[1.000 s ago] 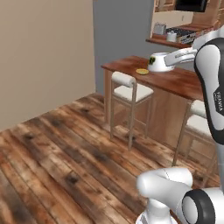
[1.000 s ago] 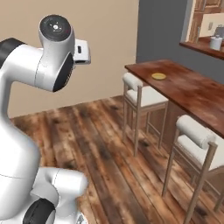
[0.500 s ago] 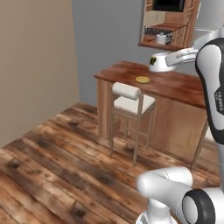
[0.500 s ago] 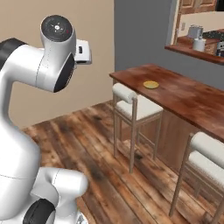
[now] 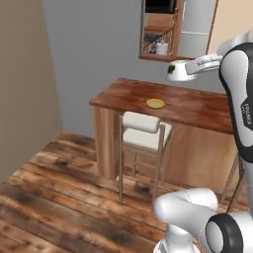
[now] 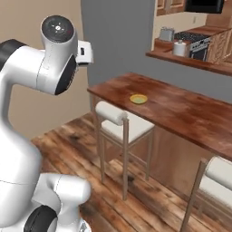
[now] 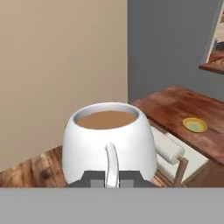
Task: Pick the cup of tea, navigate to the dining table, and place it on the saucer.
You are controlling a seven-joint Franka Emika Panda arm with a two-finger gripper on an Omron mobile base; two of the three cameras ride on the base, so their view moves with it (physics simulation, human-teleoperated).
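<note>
cup of tea (image 7: 109, 142) hiding hand (image 7: 112, 180), saucer (image 5: 155, 103) small

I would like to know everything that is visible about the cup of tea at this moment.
The cup of tea is a small, rounded white cup, glossy like ceramic, holding brown liquid close to its rim. It stands upright. A thin white handle faces the hand camera, and the gripper is shut on that handle, its dark fingers on either side. In the left base view a dark-and-yellow mark shows on its side, and the cup hangs in the air short of the dining table, touching nothing else.
</note>
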